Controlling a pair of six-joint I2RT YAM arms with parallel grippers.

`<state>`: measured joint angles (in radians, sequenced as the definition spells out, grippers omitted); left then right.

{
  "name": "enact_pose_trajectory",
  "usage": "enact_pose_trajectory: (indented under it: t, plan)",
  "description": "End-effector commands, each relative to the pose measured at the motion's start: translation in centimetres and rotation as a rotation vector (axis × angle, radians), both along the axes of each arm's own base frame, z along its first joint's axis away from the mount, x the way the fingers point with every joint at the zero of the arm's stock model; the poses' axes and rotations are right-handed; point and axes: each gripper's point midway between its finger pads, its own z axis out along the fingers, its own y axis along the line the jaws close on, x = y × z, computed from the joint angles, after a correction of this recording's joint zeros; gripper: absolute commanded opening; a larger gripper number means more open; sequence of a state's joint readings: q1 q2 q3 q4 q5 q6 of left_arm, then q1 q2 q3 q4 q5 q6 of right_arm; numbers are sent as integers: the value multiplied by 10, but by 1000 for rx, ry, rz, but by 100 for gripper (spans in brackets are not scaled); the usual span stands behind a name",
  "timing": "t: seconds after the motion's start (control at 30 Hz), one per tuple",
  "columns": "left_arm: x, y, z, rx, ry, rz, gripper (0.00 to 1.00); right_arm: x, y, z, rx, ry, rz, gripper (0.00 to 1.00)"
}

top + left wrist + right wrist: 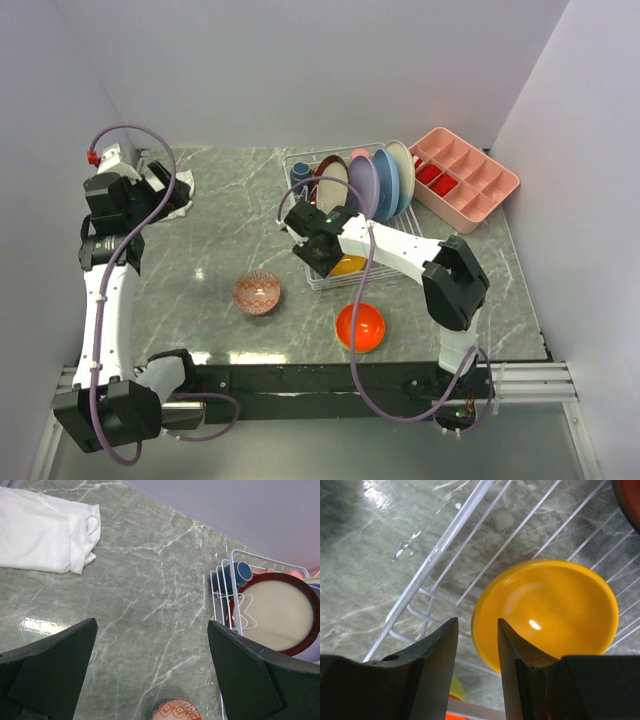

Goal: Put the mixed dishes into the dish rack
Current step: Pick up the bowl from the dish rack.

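Note:
The white wire dish rack (292, 160) (435, 555) (223, 580) holds upright plates: dark-red-rimmed (330, 180) (280, 612), lavender (363, 185), blue (386, 180) and cream (402, 172). A navy cup (301, 178) (240, 571) is in it too. An orange-yellow bowl (348, 265) (555, 610) lies at its near end. My right gripper (322, 258) (477, 621) is open, straddling that bowl's rim with a gap on the outer side. A patterned pink bowl (257, 292) (176, 710) and a red-orange bowl (360, 327) sit on the table. My left gripper (165, 190) (152, 624) hangs wide open and empty at the far left.
A white folded cloth (45, 530) lies at the table's far left, by the left gripper. A pink plastic compartment tray (465, 180) stands right of the rack. Grey walls close in the back and both sides.

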<state>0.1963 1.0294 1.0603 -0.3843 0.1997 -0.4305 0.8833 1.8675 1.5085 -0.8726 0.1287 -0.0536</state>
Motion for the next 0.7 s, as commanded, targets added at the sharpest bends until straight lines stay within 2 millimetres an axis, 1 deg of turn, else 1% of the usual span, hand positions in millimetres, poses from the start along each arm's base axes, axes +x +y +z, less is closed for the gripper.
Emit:
enact_pose_trajectory:
  t: [0.0, 0.1, 0.17, 0.2, 0.27, 0.3, 0.33, 0.43, 0.47, 0.5, 0.53, 0.6, 0.63, 0.67]
  plan:
    - [-4, -1, 8, -18, -34, -8, 100, 2, 1, -5, -41, -3, 9, 43]
    - [-4, 0, 7, -27, -34, -4, 99, 4, -5, -8, -67, -15, -2, 38]
    - [-5, 0, 7, -36, -37, -4, 99, 4, -7, -6, -72, -25, -3, 33]
    - [-5, 0, 6, -41, -36, -4, 99, 4, -10, -9, -81, -26, -4, 29]
    - [-5, 1, 5, -51, -38, -1, 99, 3, -11, -11, -87, -23, -1, 27]
    - [-5, 1, 4, -57, -36, -1, 97, 2, -13, -12, -90, -20, -1, 27]
    - [-4, 1, 4, -59, -37, -2, 96, 1, -12, -12, -86, -19, 5, 23]
    - [-4, 1, 5, -57, -40, -3, 96, 5, -13, -13, -100, -33, 0, 0]
    - [-4, 1, 5, -55, -39, -6, 96, 6, -14, -12, -102, -33, 3, 0]
    - [-4, 2, 7, -50, -43, -5, 96, 8, -12, -6, -95, -44, 9, 0]
    - [-4, 2, 7, -43, -45, -5, 96, 11, -16, -1, -97, -51, 2, 0]
    - [-3, 2, 6, -31, -39, -13, 96, 15, -14, 21, -20, -44, 0, 0]
    - [-2, 2, 5, -30, -37, -17, 96, 15, -17, 29, 2, -30, -13, 0]
    - [-1, 0, 3, -32, -28, -30, 96, 18, -19, 44, 83, -5, -31, 0]
